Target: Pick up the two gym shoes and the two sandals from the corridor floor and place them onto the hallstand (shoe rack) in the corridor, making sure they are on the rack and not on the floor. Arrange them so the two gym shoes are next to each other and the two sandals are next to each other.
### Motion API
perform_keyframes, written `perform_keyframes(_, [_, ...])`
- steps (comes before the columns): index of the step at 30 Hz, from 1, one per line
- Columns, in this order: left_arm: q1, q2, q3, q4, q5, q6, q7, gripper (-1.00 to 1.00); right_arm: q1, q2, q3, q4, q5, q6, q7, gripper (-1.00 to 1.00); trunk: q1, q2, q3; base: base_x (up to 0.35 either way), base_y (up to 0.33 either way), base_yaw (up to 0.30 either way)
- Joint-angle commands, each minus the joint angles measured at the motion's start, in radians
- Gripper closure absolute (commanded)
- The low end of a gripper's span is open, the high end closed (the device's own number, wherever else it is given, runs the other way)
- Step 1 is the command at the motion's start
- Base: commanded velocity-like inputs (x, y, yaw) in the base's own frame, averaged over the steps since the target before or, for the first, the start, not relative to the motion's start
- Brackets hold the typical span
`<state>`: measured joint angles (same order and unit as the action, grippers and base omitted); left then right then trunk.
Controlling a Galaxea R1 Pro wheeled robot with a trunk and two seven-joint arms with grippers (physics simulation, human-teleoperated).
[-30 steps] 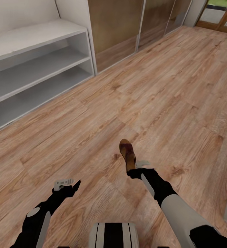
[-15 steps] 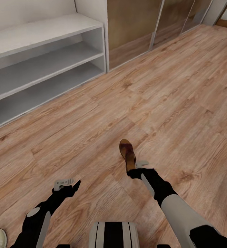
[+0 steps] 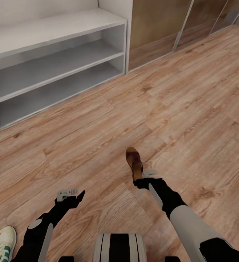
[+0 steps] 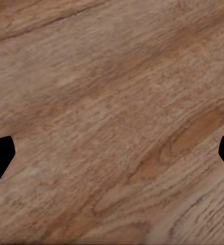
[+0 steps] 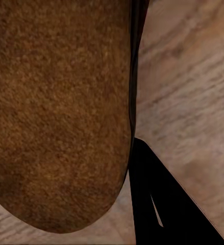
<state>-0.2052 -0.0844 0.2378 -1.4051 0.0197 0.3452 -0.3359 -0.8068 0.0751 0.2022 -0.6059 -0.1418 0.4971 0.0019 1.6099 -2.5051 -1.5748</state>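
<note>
**Sandal held in the right pincer, hallstand ahead**

A gym shoe (image 3: 2,243) is seen at the lower left corner of the head view, lying on the corridor floor (image 3: 192,109) just beside the left arm; its white upper, green stripes and laces are visible, and part of it is cut off by the picture's edge. Above it, at the upper left, the hallstand (image 3: 54,27) is shown: a pale grey-white unit with a flat top and two open shelf levels, set against the wall and well apart from both arms. Nothing is seen on the visible parts of its top and shelves.

The left pincer (image 3: 71,193) is held low over the wood-grain planks with its jaws spread and nothing between them; in the left wrist view the two dark fingertips (image 4: 0,153) are seen far apart at the picture's edges, with bare floor between them.

Further right, a sandal (image 3: 134,161) is pinched by the right pincer (image 3: 145,176) at one end, the other end pointing away from the robot toward the hallstand. In the right wrist view the tan-brown footbed of the sandal (image 5: 58,109) is seen very close, with one dark finger (image 5: 163,204) beside its edge and floor planks behind. Panelled doors (image 3: 156,25) in brown are seen to the right of the hallstand.
</note>
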Motion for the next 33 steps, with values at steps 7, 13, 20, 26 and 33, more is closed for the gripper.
perform_keyframes(7, [0.0,0.0,0.0,0.0,0.0,0.0,0.0,-1.0,0.0,0.0,0.0,0.0,-0.004,0.0,-0.003,1.0,0.0,0.0,-0.009,0.0,0.0,0.202])
perform_keyframes(13, [0.0,0.0,0.0,0.0,0.0,0.0,0.0,-1.0,0.0,0.0,0.0,0.0,-0.004,0.0,-0.003,1.0,0.0,0.0,-0.016,0.0,0.0,0.202])
perform_keyframes(20, [0.0,0.0,0.001,0.001,0.001,0.0,0.0,-1.0,0.0,0.0,0.0,0.0,-0.004,0.0,-0.003,1.0,0.0,0.0,-0.025,0.0,0.0,0.202])
perform_keyframes(26, [0.0,0.0,0.002,0.0,0.003,0.0,0.0,-1.0,0.0,0.0,0.0,0.0,-0.004,0.0,-0.003,1.0,0.0,0.0,-0.032,0.0,0.0,0.202])
perform_keyframes(33, [0.0,0.0,0.002,0.0,0.003,0.0,0.0,-1.0,0.0,0.0,0.0,0.0,-0.004,0.0,-0.003,1.0,0.0,0.0,-0.04,0.0,0.0,0.202])
